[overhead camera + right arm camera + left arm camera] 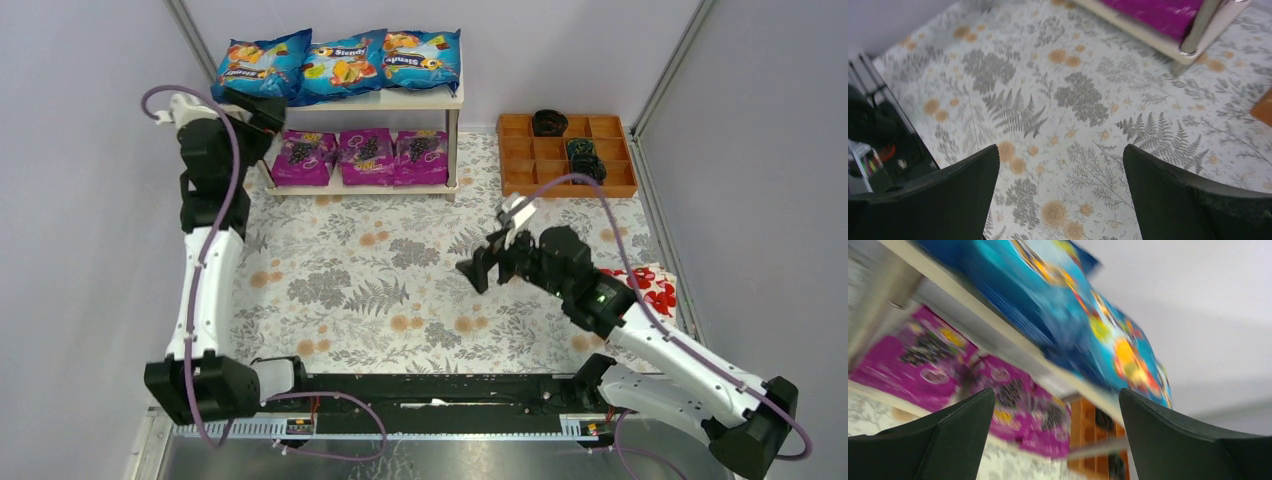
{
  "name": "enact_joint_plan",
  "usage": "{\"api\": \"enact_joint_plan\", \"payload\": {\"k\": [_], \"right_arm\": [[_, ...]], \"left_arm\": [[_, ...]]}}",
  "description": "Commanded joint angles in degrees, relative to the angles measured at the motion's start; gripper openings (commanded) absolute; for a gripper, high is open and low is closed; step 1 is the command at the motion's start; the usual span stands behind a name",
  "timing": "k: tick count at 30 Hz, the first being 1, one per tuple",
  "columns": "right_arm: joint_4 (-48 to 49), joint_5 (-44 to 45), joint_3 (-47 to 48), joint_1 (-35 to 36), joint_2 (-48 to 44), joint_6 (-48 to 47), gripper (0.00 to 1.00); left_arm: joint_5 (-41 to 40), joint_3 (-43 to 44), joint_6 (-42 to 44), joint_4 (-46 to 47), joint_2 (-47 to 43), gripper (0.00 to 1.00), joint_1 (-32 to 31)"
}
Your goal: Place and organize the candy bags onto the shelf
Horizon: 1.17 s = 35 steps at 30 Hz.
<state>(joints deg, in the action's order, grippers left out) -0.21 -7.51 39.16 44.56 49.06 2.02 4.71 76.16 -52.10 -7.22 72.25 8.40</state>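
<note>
Left end effector (264, 111) beside shelf (425, 99) edge

Pale lilac walls (90, 60), floral tablecloth (380, 270)

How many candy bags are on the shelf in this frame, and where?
6. Top board of the shelf: left blue bag, middle blue bag, right blue bag. Lower board: left purple bag, middle purple bag, right purple bag. No others visible.

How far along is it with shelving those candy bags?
Nearly done, it seems. Three blue bags sit on the top board of the shelf, three purple bags below. Nothing is in hand: left gripper, open, by the leftmost blue bag; right gripper open over the tablecloth. Perhaps only tidying remains.
</note>
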Motion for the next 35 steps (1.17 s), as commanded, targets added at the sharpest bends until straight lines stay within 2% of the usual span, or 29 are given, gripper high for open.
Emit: {"api": "enact_joint_plan", "payload": {"k": [1,5,9,14,20,27,33,35], "right_arm": [[-17.7,14.4,14.3,-0.2,0.9,10.1,1.00],[-25.4,21.1,23.1,-0.1,-0.3,11.0,1.00],[-29.4,23.5,30.7,-0.2,-3.1,10.3,1.00],[-31.7,25.5,41.1,-0.2,-5.6,8.2,1.00],[-31.8,27.1,51.2,-0.2,-7.0,5.0,1.00],[-26.5,28.5,52.1,-0.1,-9.0,1.0,1.00],[-25.1,30.0,49.0,-0.2,-9.6,-1.7,1.00],[-26.5,33.3,49.6,-0.2,-8.9,-1.0,1.00]], "left_arm": [[9.3,-4.8,15.0,4.7,-8.8,0.99,-10.5],[12.1,-7.0,27.3,4.4,-14.6,0.99,-23.0],[17.6,-7.3,30.8,5.6,-19.6,0.99,-27.5],[22.7,-7.0,30.5,15.1,-25.9,0.99,-27.8],[17.4,-5.1,31.4,22.4,-31.0,0.99,-27.8],[10.4,-8.3,33.7,24.8,-33.4,0.99,-27.8],[10.3,-8.4,32.0,25.4,-32.3,0.99,-27.8],[11.5,-8.0,31.0,25.7,-31.2,0.99,-27.8]]}}
